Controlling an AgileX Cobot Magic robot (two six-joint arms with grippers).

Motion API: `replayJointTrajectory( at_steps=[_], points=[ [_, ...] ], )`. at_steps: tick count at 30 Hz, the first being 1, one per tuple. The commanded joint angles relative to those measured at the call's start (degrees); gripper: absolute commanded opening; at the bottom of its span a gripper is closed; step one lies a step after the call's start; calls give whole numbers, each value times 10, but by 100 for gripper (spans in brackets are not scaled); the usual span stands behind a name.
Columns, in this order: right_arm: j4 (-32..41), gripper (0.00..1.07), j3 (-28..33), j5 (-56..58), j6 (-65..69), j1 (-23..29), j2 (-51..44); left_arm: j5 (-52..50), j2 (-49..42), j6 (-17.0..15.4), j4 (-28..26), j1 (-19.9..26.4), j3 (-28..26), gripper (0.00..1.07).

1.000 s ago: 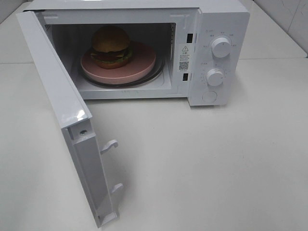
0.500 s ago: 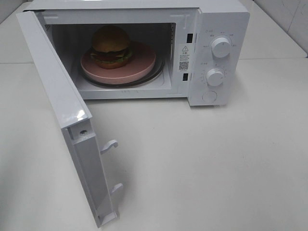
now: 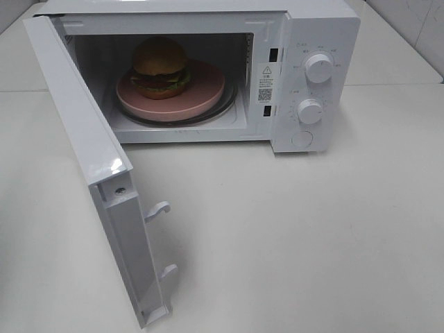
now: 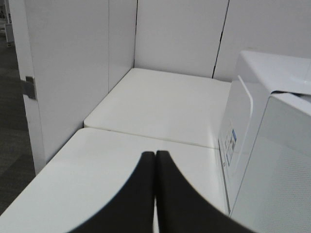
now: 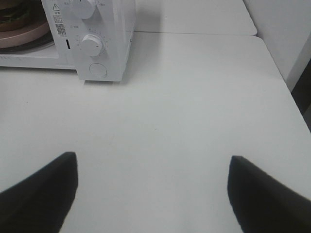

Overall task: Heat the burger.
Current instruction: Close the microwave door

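Your left gripper [image 4: 155,156] is closed and empty, the right gripper [image 5: 153,159] wide. You've got the burger [image 3: 161,66] in the microwave [image 3: 326,35]; closing the door [image 3: 83,132] and setting the knobs [image 3: 318,67] remain.

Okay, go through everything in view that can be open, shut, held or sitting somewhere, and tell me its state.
microwave door, swung wide open
burger, resting on the pink plate
pink plate, inside the microwave
left gripper, shut, holding nothing
right gripper, open, holding nothing
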Motion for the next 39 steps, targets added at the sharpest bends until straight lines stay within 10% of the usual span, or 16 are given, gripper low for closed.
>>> replayJointTrajectory(
  at_steps=[1,12,39],
  points=[
    [-1,76,1,-3,-2,-5,-20,-47,34,-31,28,2,9,0],
    [-1,76,1,-3,-2,-5,-20,-215,207,-229,325,2,9,0],
    [-1,76,1,-3,-2,-5,-20,-369,470,-324,532,1,-127,0]
  ],
)
